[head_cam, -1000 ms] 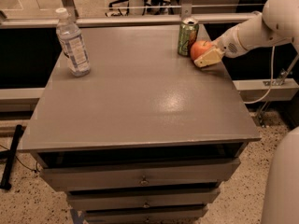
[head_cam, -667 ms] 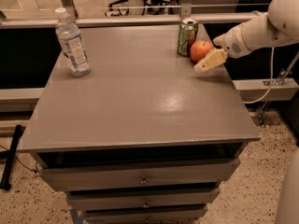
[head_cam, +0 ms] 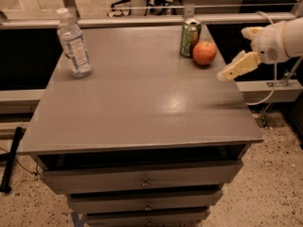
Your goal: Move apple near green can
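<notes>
The red-orange apple (head_cam: pixel 204 52) rests on the grey table top (head_cam: pixel 142 98) at the far right, right beside the green can (head_cam: pixel 190 37), which stands upright just to its left. The two look to be touching or nearly so. My gripper (head_cam: pixel 235 54) is to the right of the apple, over the table's right edge. It is open and empty. One pale finger (head_cam: pixel 236 66) points down-left toward the table.
A clear plastic water bottle (head_cam: pixel 74 44) stands upright at the far left of the table. Drawers (head_cam: pixel 142 178) run below the front edge. A rail and a black gap lie behind the table. A cable hangs at the right.
My gripper has let go of the apple and drawn back to the right and up. The apple stays beside the green can.
</notes>
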Motion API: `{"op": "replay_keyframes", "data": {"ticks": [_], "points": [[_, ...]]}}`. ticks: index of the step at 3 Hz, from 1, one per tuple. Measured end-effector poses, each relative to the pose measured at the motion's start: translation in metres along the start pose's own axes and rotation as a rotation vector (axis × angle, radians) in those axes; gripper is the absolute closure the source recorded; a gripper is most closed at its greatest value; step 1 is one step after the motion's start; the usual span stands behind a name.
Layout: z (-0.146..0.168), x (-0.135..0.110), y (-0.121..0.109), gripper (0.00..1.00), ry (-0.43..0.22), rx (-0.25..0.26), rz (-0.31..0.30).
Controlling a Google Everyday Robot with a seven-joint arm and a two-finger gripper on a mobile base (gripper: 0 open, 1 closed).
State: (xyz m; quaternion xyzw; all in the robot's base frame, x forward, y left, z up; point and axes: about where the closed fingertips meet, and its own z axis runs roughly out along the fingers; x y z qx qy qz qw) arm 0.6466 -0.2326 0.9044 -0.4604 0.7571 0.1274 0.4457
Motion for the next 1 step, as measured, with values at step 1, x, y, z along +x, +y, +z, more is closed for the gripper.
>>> {"op": "replay_keyframes", "data": {"ticks": [1], "points": [[-0.0325, 0.0218, -0.0043, 0.0, -0.003, 0.041, -0.002]]}}
